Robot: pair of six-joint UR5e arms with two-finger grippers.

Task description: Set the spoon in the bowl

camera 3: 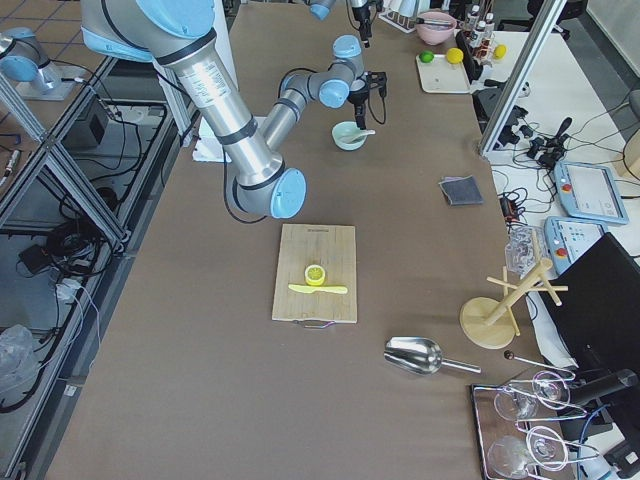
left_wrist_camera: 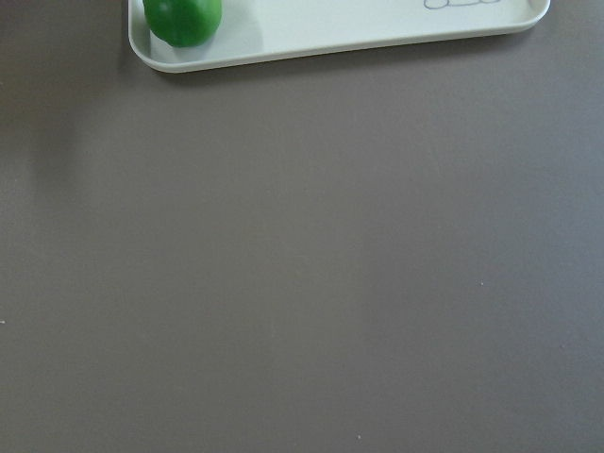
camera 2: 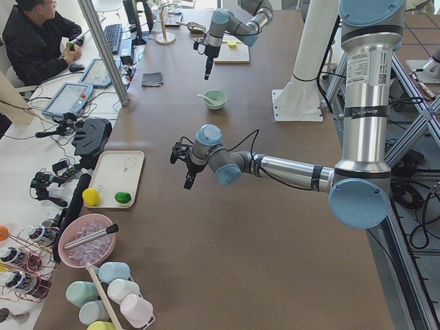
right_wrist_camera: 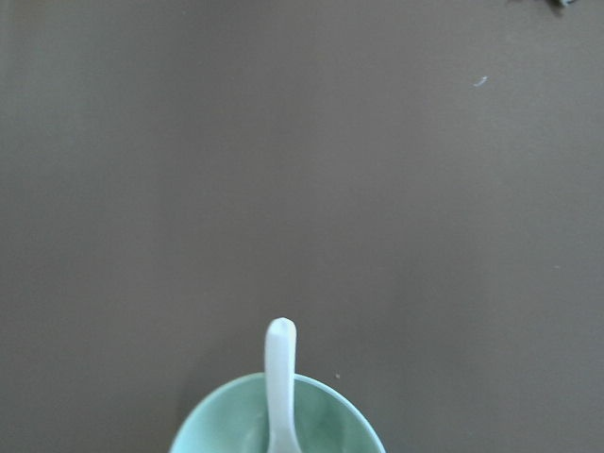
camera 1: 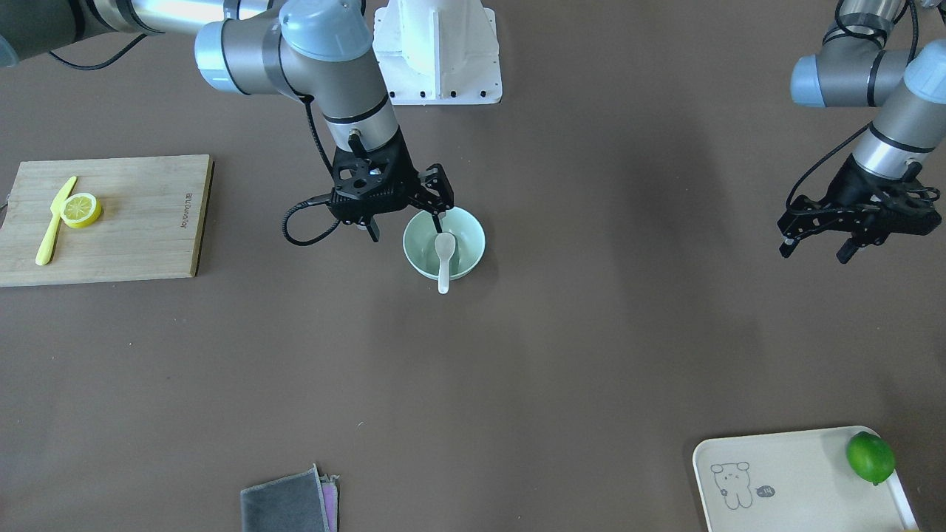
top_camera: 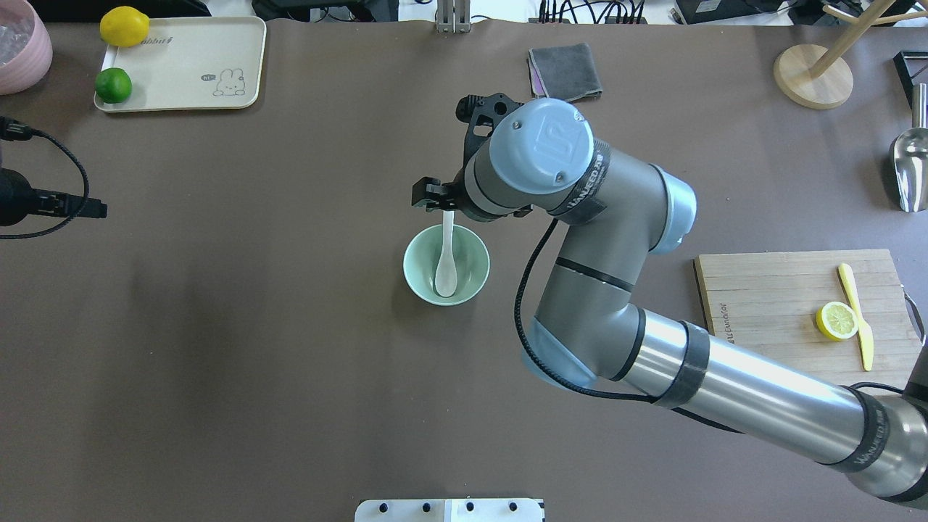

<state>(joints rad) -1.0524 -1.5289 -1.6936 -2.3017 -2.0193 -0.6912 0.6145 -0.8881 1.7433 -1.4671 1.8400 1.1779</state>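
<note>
Spoon (camera 1: 444,255) lies in bowl (camera 1: 475,240), scoop inside, handle leaning over rim away from robot. Right gripper (camera 1: 406,230) jaws spread wide, empty, above bowl's near edge. Left gripper (camera 1: 813,255) spread, empty, well apart. Placing looks done; next likely straight lift clear, not nudging handle

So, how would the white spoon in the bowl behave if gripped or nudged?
Probably rigid and slippery: the spoon looks glossy and ceramic-like, so possibly brittle too. Its handle leans out over the bowl rim, so a nudge might swing it round.
</note>
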